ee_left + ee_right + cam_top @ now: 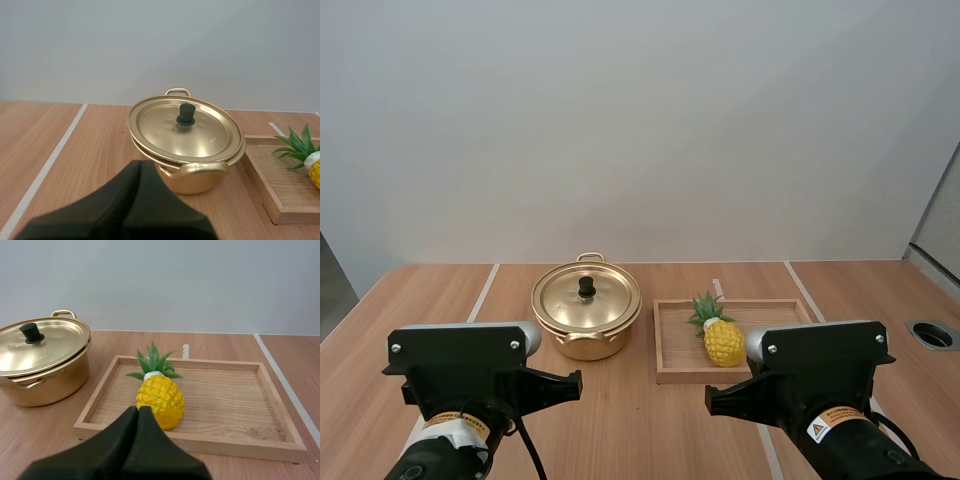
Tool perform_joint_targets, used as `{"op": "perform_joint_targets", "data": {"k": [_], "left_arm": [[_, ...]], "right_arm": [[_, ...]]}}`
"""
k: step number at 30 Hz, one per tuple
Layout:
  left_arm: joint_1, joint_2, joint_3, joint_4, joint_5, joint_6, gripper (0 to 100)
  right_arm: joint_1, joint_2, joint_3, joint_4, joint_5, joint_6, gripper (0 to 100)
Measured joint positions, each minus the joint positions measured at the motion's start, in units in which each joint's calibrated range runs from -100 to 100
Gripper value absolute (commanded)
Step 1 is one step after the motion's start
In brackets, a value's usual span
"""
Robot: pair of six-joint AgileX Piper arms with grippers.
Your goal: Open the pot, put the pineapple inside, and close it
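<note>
Left wrist view: pineapple [314, 167], tray [280, 187] cut off at edge.

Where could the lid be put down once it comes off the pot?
Bare table lies left of the pot, and a strip of wood runs in front of the pot and the wooden tray. The tray's half to the right of the pineapple is free too. The gap between pot and tray is tight.

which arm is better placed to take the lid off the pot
Left, probably. The left gripper sits before the pot, lined up with the lid and its black knob, though shut. The right gripper faces the pineapple in the wooden tray, beside the pot.
</note>
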Motion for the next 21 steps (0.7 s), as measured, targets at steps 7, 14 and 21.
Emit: {"op": "perform_joint_targets", "data": {"k": [7, 14, 21], "left_arm": [[0.00, 0.00, 0.00, -1.76, -24.51, 0.00, 0], [0.00, 0.00, 0.00, 5.15, -42.88, 1.14, 0], [0.00, -0.04, -5.77, 10.26, -44.30, 1.41, 0]], "right_arm": [[0.00, 0.00, 0.00, -3.99, -28.93, 0.00, 0], [0.00, 0.00, -0.17, -4.21, -42.13, -4.58, 0], [0.00, -0.03, -8.31, -2.97, -42.83, -6.33, 0]]}}
